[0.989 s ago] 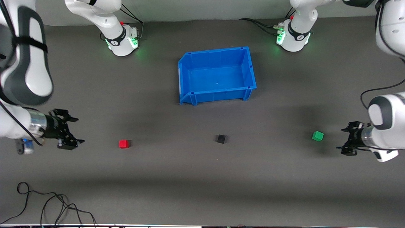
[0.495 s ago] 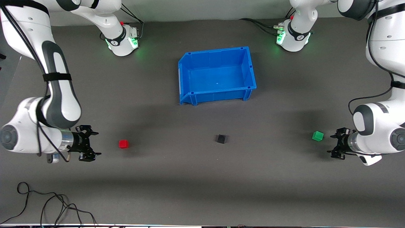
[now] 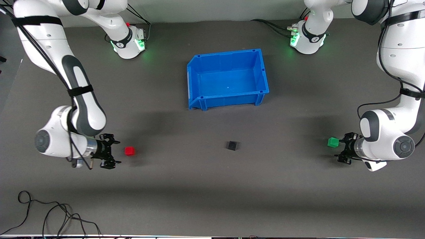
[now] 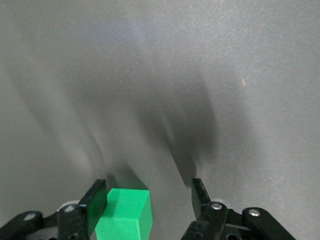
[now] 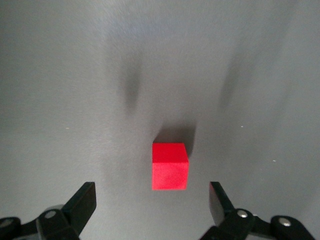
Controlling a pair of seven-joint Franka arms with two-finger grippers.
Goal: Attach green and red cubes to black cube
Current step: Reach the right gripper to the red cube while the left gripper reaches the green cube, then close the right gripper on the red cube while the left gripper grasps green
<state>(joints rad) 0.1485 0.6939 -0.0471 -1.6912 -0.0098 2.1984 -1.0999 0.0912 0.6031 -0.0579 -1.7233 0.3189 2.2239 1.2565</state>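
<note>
The black cube (image 3: pixel 232 145) sits on the dark mat between the two others. The red cube (image 3: pixel 129 151) lies toward the right arm's end of the table; my right gripper (image 3: pixel 112 152) is open, low beside it, and the cube (image 5: pixel 170 166) shows just ahead of the spread fingers. The green cube (image 3: pixel 333 142) lies toward the left arm's end. My left gripper (image 3: pixel 342 148) is open, low at the cube; the green cube (image 4: pixel 125 214) sits between the fingers, close against one finger (image 4: pixel 95 204).
A blue bin (image 3: pixel 199 101) stands empty, farther from the front camera than the cubes. Loose black cables (image 3: pixel 49 215) lie at the mat's front edge toward the right arm's end.
Both arms have swung down and inward. The right gripper moved toward the red cube, the left gripper toward the green cube. The cubes have not moved.
</note>
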